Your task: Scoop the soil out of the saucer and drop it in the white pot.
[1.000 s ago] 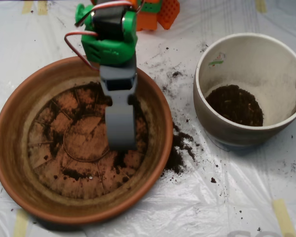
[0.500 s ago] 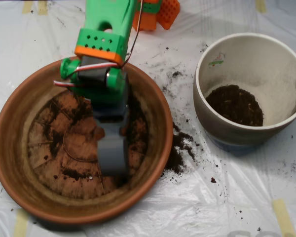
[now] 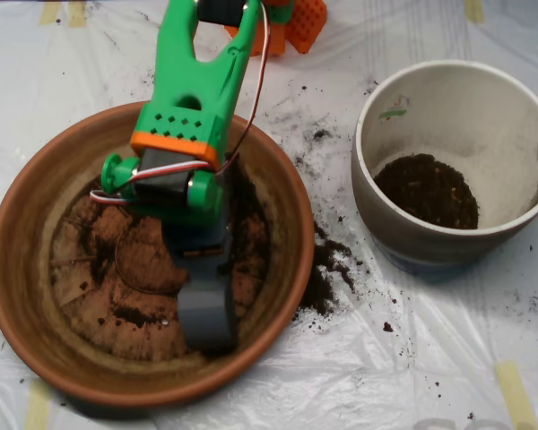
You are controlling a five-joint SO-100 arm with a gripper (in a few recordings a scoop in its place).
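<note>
Across saucer, thin crumbly soil.

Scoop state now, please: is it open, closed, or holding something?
Scoop: low inside the saucer, near its front edge.

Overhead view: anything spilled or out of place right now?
Yes. A clump of soil lies on the plastic sheet against the saucer's right rim, with crumbs scattered toward the white pot. Otherwise nothing looks tipped or damaged.
</note>
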